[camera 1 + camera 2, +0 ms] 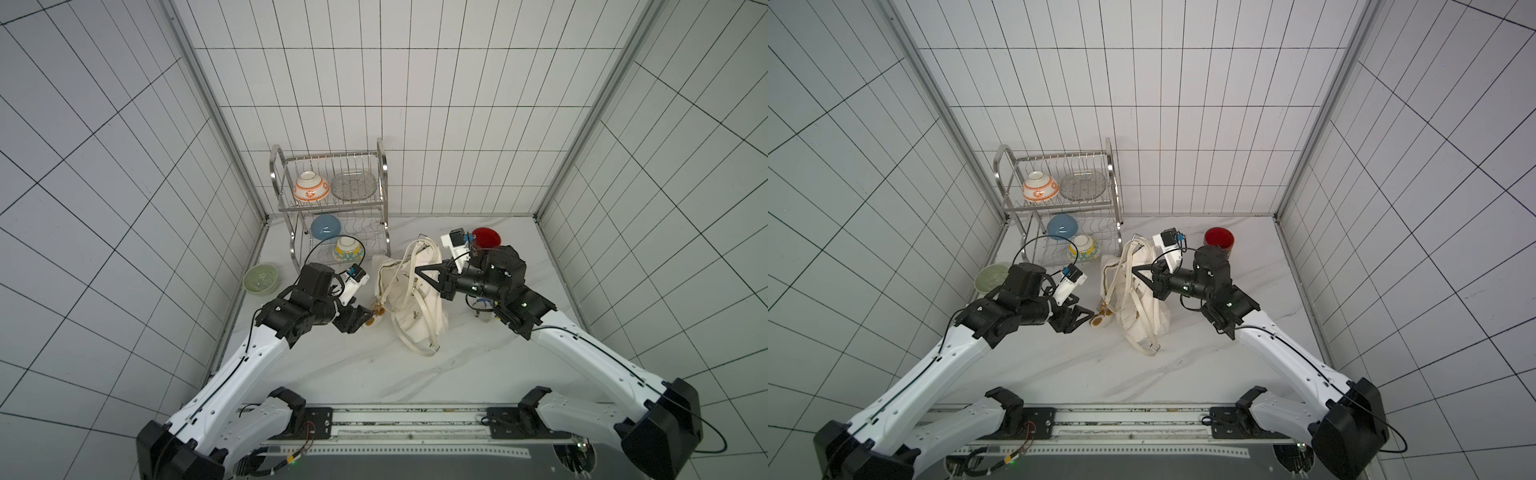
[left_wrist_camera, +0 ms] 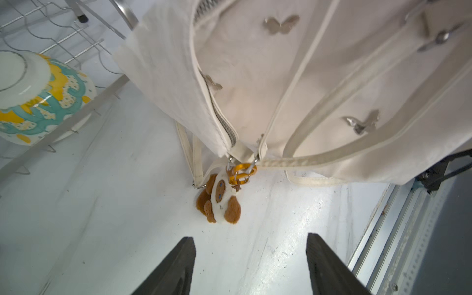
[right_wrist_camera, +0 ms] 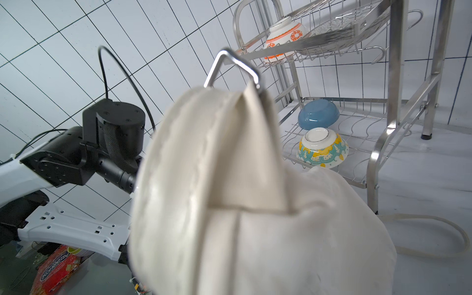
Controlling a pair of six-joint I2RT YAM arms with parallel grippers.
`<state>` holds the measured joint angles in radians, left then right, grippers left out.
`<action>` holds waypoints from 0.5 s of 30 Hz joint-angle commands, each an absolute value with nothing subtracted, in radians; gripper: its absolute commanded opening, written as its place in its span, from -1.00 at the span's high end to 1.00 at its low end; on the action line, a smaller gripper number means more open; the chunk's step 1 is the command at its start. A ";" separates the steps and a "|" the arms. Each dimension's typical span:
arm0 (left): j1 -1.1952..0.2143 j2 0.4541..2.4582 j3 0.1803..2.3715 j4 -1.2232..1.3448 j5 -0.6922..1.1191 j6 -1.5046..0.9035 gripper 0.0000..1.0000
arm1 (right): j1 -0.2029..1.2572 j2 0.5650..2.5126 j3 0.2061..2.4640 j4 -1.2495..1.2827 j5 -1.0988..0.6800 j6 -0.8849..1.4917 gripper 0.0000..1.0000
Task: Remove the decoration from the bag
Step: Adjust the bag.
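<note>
Left gripper point(image 2: 249, 237) stood open and empty near the charm point(image 2: 219, 201), while the right gripper point(image 1: 417, 270) pinched the bag point(image 1: 409, 299) beside the rack point(image 1: 332, 204), its long axis running from back wall toward the robot.

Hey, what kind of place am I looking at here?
Probably a mock kitchen built as a robot test cell. A two-tier steel dish rack holding an upturned orange-patterned white bowl stands on a marble-look tabletop, boxed in by white tiled wall panels. Two robot arms, left and right, reach in.
</note>
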<state>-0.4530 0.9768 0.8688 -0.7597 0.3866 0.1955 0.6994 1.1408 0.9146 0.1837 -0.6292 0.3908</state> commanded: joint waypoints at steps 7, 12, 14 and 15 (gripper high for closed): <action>-0.565 1.030 0.757 -0.379 0.294 0.399 -0.43 | 0.690 1.140 0.943 0.275 -0.666 0.420 1.00; -0.644 1.117 0.749 -0.286 0.188 0.455 -0.44 | 0.686 1.144 0.942 0.276 -0.665 0.427 1.00; -0.648 1.141 0.730 -0.241 0.174 0.457 -0.43 | 0.685 1.144 0.940 0.278 -0.666 0.429 1.00; -0.650 1.148 0.724 -0.227 0.159 0.455 -0.42 | 0.685 1.144 0.940 0.277 -0.667 0.430 1.00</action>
<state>-0.6453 1.1355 0.7433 -0.3416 0.2260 0.4191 0.6930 1.1492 0.9146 0.1921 -0.6476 0.4210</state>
